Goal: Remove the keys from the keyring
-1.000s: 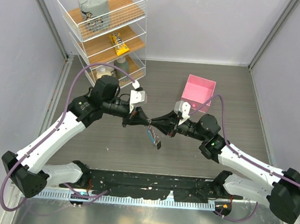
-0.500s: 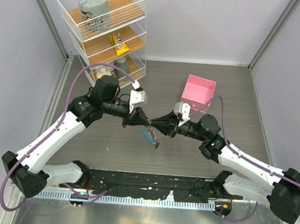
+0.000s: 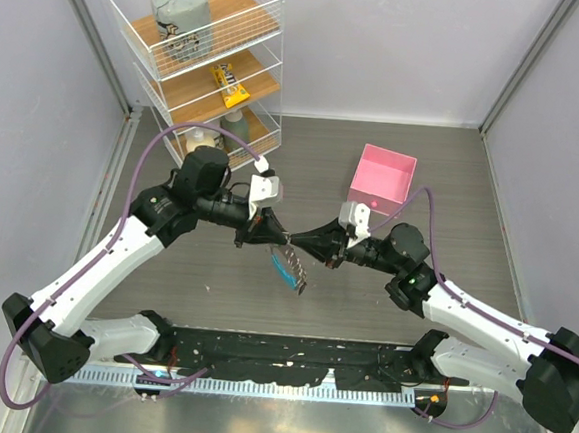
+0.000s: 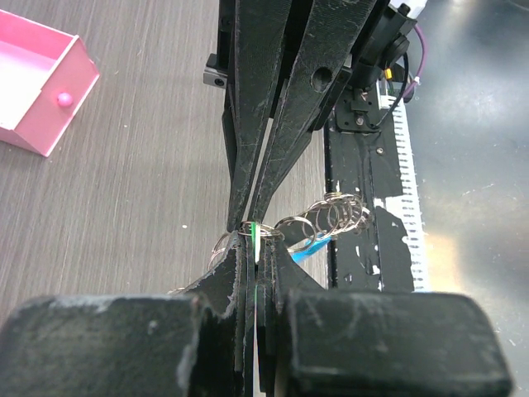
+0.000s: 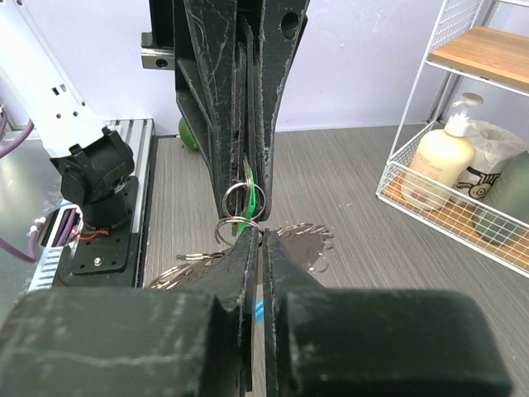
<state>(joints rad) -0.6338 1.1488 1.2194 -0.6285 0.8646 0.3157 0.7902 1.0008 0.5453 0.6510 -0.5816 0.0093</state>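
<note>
My two grippers meet tip to tip above the middle of the table. The left gripper (image 3: 278,237) (image 4: 258,250) is shut on the key (image 5: 249,203), whose green head shows between its jaws (image 4: 258,238). The right gripper (image 3: 305,245) (image 5: 262,236) is shut on the keyring (image 3: 292,267), pinching a silvery ring right under the key. The rest of the keyring hangs below as linked silvery rings (image 4: 331,217) (image 5: 302,235) with the blue strip (image 4: 319,243). The key's blade is hidden inside the left jaws.
A pink square box (image 3: 384,178) (image 4: 35,89) stands open behind the right gripper. A white wire shelf rack (image 3: 207,62) (image 5: 463,174) with a soap bottle (image 5: 443,157) is at the back left. The black arm-base rail (image 3: 288,357) runs along the near edge.
The left gripper stays shut, the right has just closed, and they stay joined. The right gripper has barely moved, and the hanging rings have swung and spread out a little below the meeting point.
</note>
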